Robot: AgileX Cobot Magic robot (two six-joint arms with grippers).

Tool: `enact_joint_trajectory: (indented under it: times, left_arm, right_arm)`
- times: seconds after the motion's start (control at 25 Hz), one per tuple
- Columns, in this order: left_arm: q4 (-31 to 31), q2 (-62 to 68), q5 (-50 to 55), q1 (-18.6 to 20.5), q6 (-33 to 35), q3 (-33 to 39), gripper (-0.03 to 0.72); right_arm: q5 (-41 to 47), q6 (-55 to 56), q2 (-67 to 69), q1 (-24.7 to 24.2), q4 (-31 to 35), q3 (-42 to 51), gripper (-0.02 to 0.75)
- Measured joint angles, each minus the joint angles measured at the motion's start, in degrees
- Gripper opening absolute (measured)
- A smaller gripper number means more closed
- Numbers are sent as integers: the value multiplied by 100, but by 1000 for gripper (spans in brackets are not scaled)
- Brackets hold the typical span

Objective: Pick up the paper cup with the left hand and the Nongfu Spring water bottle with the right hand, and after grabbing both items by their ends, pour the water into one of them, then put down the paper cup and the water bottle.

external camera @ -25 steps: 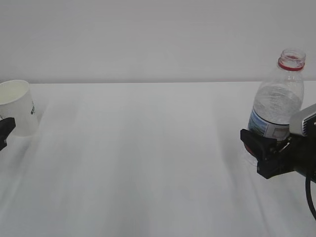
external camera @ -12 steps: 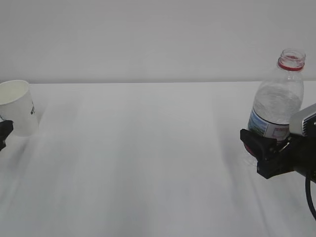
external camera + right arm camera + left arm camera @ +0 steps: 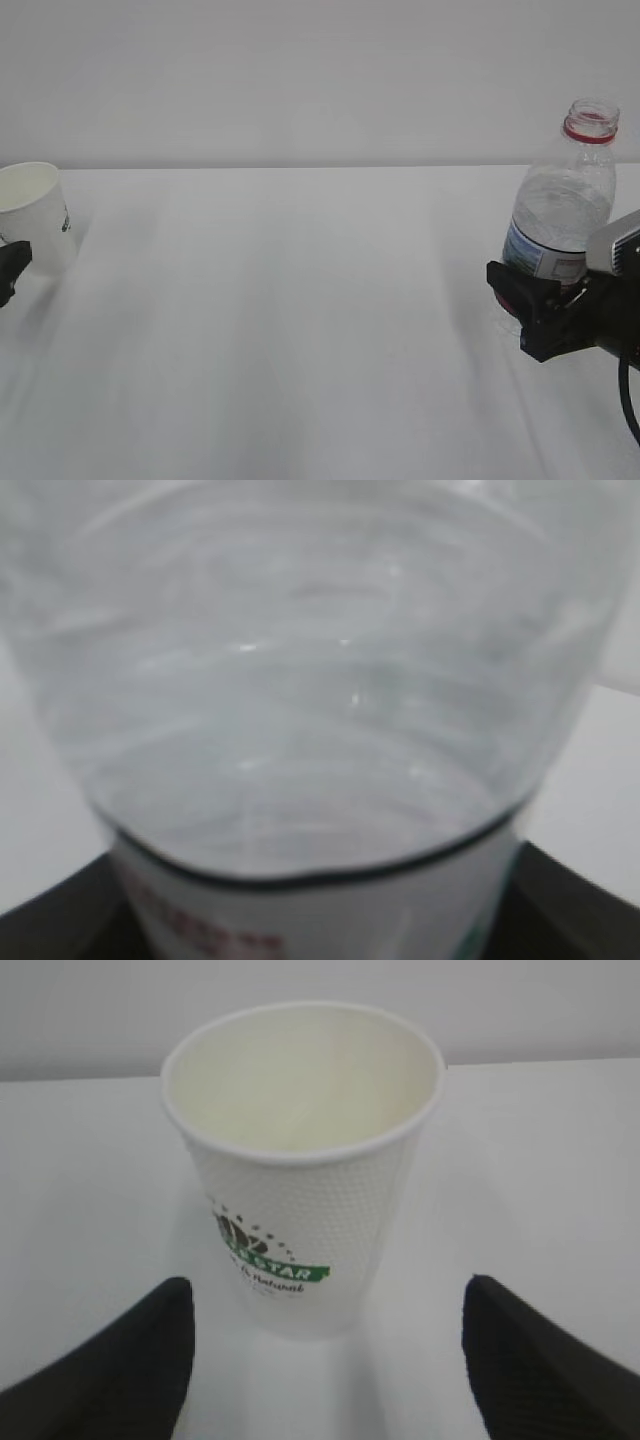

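right end effector [image 3: 535, 305], lower right of frame: jaws closed around the base of the nongfu spring water bottle [image 3: 562, 200], upright on the white counter [image 3: 300, 320]. left end effector [image 3: 325, 1360], far left edge: jaws spread, flanking the paper cup [image 3: 300, 1160] without touching; cup upright just beyond the fingers, far left.

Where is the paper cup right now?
The cup stands upright at the table's far left edge in the exterior view, just ahead of the open left gripper, untouched.
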Motion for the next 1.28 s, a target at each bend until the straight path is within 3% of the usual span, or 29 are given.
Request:
enact_joint_trajectory:
  times: [1.28]
  left_arm:
    - [292,1482,-588,0,-285,-859,620]
  right_arm:
    - [0,0,0,0,-11,0,524]
